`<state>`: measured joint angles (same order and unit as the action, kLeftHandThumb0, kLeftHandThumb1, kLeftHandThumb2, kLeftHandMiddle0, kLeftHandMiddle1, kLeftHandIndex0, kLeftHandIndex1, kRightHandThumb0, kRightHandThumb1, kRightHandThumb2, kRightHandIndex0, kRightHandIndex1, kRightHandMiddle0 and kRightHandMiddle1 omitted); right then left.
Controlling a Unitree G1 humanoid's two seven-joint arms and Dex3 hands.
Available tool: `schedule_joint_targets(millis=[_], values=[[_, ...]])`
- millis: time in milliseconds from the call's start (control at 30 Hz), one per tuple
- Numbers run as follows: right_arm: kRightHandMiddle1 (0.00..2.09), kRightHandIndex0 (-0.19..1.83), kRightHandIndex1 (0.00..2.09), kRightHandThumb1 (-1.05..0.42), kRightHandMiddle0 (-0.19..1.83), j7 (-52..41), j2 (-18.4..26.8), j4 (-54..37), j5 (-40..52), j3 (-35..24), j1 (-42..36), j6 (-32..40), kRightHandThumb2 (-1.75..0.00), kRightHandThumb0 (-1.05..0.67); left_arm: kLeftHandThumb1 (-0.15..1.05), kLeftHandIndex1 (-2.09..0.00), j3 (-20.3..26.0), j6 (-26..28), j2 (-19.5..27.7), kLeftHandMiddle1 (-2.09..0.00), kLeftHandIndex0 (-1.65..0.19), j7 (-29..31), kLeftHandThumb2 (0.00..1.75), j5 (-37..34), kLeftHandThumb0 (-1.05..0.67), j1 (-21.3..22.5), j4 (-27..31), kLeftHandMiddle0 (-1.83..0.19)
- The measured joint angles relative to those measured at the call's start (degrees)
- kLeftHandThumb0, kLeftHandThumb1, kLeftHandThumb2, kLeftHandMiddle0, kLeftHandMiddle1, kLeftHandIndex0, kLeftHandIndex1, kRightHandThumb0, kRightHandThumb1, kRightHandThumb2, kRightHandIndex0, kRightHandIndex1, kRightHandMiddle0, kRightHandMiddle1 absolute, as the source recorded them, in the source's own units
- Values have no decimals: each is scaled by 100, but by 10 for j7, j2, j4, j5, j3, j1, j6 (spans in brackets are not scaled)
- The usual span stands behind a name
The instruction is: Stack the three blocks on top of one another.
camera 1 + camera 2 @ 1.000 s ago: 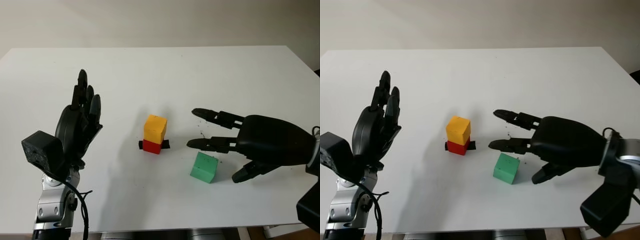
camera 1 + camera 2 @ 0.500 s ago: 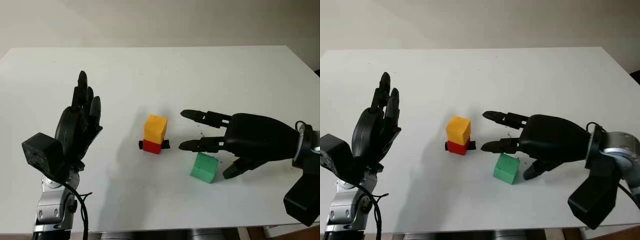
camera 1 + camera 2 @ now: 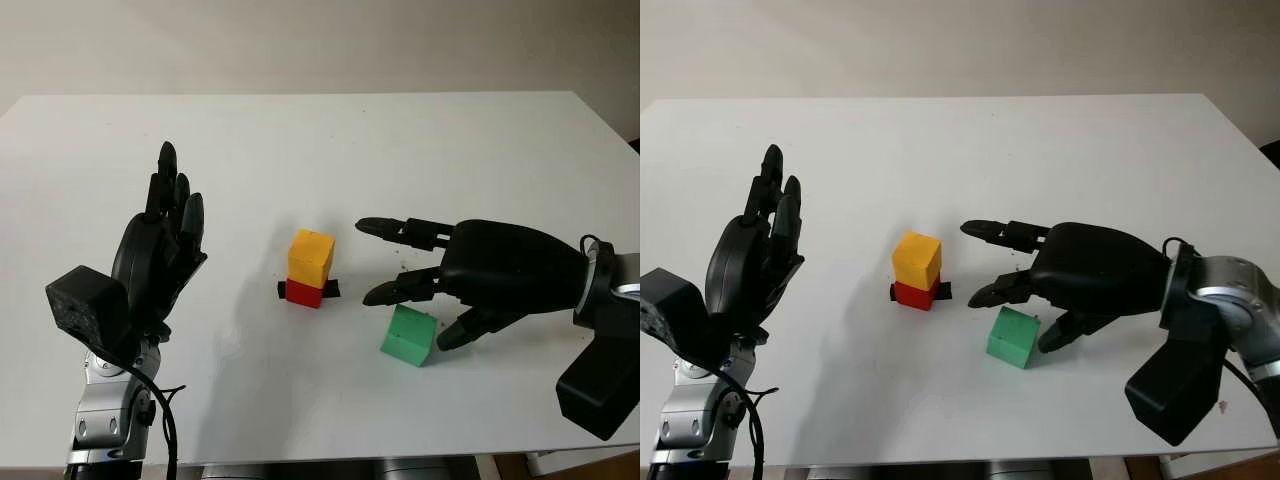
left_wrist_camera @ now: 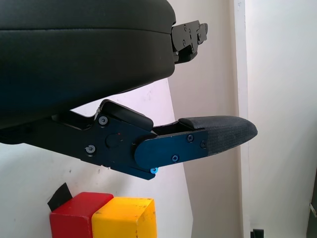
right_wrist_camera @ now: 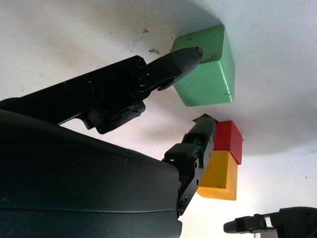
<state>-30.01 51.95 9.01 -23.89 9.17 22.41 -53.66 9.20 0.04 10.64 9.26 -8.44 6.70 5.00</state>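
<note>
A yellow block (image 3: 310, 255) stands on a red block (image 3: 304, 292) at the middle of the white table (image 3: 300, 140). To their right a green block (image 3: 408, 336) lies alone on the table. My right hand (image 3: 402, 303) hovers open over the green block. Two fingers (image 3: 390, 291) reach toward the stack, and the thumb (image 3: 452, 335) sits at the block's right side. In the right wrist view the thumb tip (image 5: 187, 56) lies against the edge of the green block (image 5: 210, 74); I cannot tell if it touches. My left hand (image 3: 175, 195) is raised open at the left, apart from the blocks.
A short strip of black tape (image 3: 333, 290) sticks out from under the red block. The table's front edge runs close below both arms. Bare white surface stretches behind the stack and to the far right.
My right hand has moved left over the green block, bringing the thumb in beside it. The left hand and all three blocks have stayed put.
</note>
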Motion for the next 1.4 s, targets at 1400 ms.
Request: schedule_joint_targets(millis=[1400], values=[[32, -4, 8, -77, 47, -57, -9, -5, 21, 23, 8, 26, -7, -49, 105, 0, -4, -3, 0, -2, 19, -3, 61, 10, -78, 0, 0, 19]])
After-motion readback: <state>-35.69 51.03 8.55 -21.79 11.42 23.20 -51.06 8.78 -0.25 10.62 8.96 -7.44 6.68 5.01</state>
